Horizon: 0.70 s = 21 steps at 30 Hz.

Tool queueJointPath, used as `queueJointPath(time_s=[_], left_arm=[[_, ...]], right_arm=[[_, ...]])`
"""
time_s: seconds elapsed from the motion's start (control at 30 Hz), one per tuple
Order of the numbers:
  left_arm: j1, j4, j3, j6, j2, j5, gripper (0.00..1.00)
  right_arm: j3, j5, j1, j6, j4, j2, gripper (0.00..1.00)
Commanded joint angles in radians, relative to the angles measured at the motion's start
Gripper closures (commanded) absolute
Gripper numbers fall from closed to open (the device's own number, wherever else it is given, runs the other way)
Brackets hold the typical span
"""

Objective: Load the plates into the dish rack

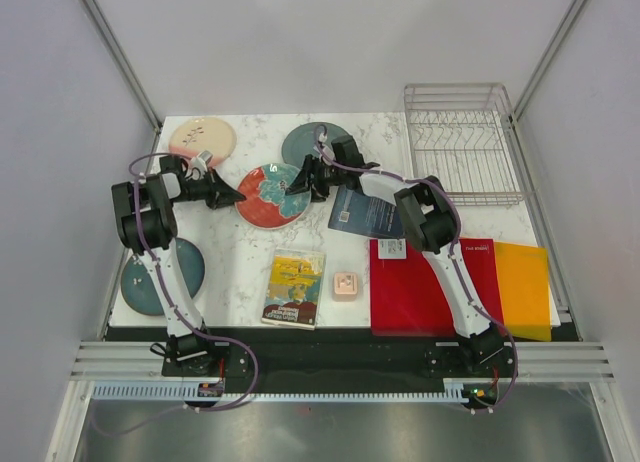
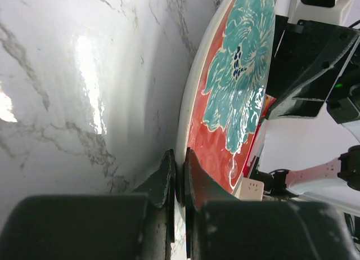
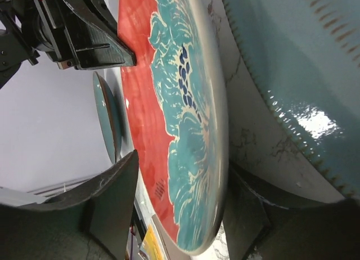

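The red plate with the teal floral pattern (image 1: 272,195) is held tilted, its left rim raised off the marble table (image 1: 240,257). My left gripper (image 1: 236,195) is shut on that rim, pinching the plate's edge (image 2: 236,85) between its tips (image 2: 180,181). My right gripper (image 1: 303,182) is open and straddles the opposite rim (image 3: 180,102). One finger (image 3: 107,198) stands off the red face and the other is behind the plate. The grey-green plate (image 1: 313,144) (image 3: 304,74), the cream-and-pink plate (image 1: 202,139) and the dark teal-blue plate (image 1: 162,275) lie flat. The wire dish rack (image 1: 460,142) holds no plates.
A dark blue book (image 1: 365,214) lies right of the red plate and a yellow book (image 1: 294,288) in front of it. A small pink block (image 1: 346,284) sits beside that book. A red mat (image 1: 430,287) and an orange mat (image 1: 523,287) cover the front right.
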<state>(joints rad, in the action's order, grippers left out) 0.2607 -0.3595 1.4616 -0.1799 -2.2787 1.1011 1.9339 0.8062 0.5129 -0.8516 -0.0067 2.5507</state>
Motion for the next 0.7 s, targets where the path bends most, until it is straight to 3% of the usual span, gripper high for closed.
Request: queueJointPath(time_s=[0.0, 0.13, 0.17, 0.23, 0.3, 0.43, 0.47, 0.67], left_arm=[[-0.067, -0.036, 0.017, -0.004, -0.015, 0.21, 0.98], [-0.067, -0.036, 0.011, -0.01, -0.002, 0.175, 0.96], [-0.066, -0.036, 0.008, -0.013, 0.007, 0.161, 0.92], [-0.063, -0.041, 0.005, -0.016, 0.022, 0.117, 0.77], [-0.058, -0.062, 0.002, -0.001, 0.045, 0.086, 0.62], [-0.051, -0.107, 0.005, 0.057, 0.094, -0.001, 0.46], [-0.045, -0.117, 0.011, 0.066, 0.111, -0.024, 0.33], [-0.018, -0.141, 0.042, 0.099, 0.313, -0.182, 0.26]], right_arm=[[-0.029, 0.037, 0.056, -0.024, 0.089, 0.032, 0.42], [-0.032, 0.039, 0.059, -0.02, 0.096, 0.023, 0.57], [-0.035, 0.039, 0.058, -0.018, 0.094, 0.019, 0.6], [-0.041, 0.047, 0.055, -0.01, 0.091, -0.004, 0.77], [-0.052, 0.048, 0.047, 0.012, 0.077, -0.038, 0.99], [-0.035, 0.056, 0.026, 0.098, -0.028, -0.098, 1.0], [-0.014, 0.059, 0.022, 0.15, -0.056, -0.127, 1.0], [0.072, -0.005, -0.045, 0.359, -0.28, -0.269, 1.0]])
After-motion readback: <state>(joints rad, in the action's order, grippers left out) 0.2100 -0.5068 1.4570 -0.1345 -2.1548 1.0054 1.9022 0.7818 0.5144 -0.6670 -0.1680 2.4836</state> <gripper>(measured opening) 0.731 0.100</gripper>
